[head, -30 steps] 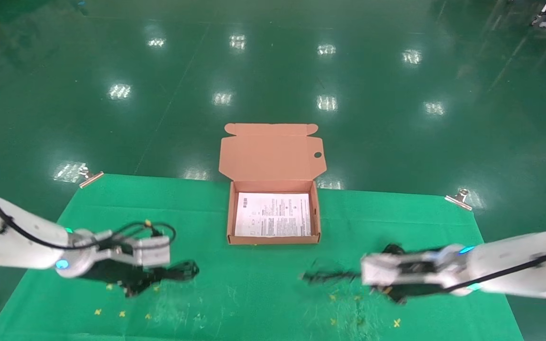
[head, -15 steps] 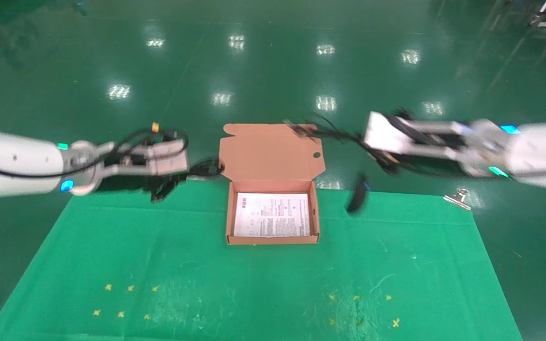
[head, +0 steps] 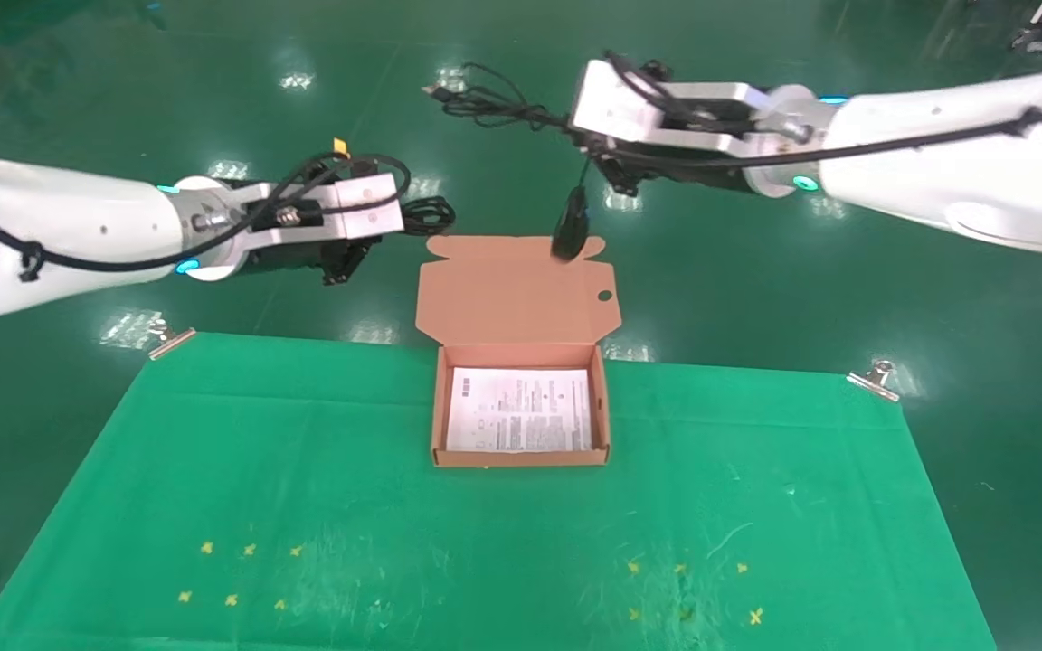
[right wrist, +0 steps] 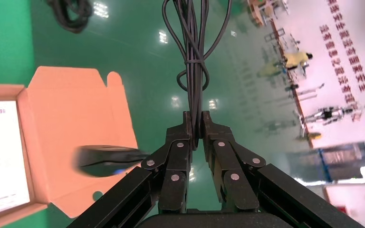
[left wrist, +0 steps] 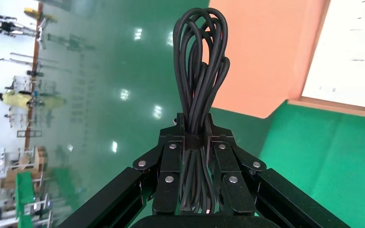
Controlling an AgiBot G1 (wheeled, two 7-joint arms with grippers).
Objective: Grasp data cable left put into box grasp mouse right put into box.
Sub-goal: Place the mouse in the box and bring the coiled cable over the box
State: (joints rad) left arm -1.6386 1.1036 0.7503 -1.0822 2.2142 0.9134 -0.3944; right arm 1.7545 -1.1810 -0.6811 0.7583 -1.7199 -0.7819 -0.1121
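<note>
Data cable (left wrist: 200, 71), a thin black bundle of long narrow loops, is clamped at its pinched middle by the left end effector (left wrist: 197, 137), whose fingers are closed tight around it; in the head view that end effector (head: 376, 237) is raised above the floor just left of the box lid, with the bundle (head: 428, 215) sticking out toward the flap.

The right end effector (right wrist: 196, 124) is closed narrow on the mouse's thin black cord (right wrist: 194, 52), not on the mouse body. In the head view it (head: 607, 163) is raised beyond the box, and the small black oval mouse (head: 570, 222) dangles below it on the cord, level with the far edge of the lid.

Risks, as I judge them:
- The mouse hangs free, so it may swing and strike the lid or land outside the walls when lowered.
- The thin cord could slip through the closed fingers under the mouse's weight.
- The cord's loose loops and plug (head: 435, 90) trail toward the left arm and could snag the data cable or drape over the box edge.
- The light cardboard could shift if either load bumps it.

Count: two end effectors, one data cable, one mouse with one cord, one shallow orange-brown cardboard box (head: 437, 407) with one white printed sheet (head: 521, 410) inside, on the green-covered table (head: 304, 506).
</note>
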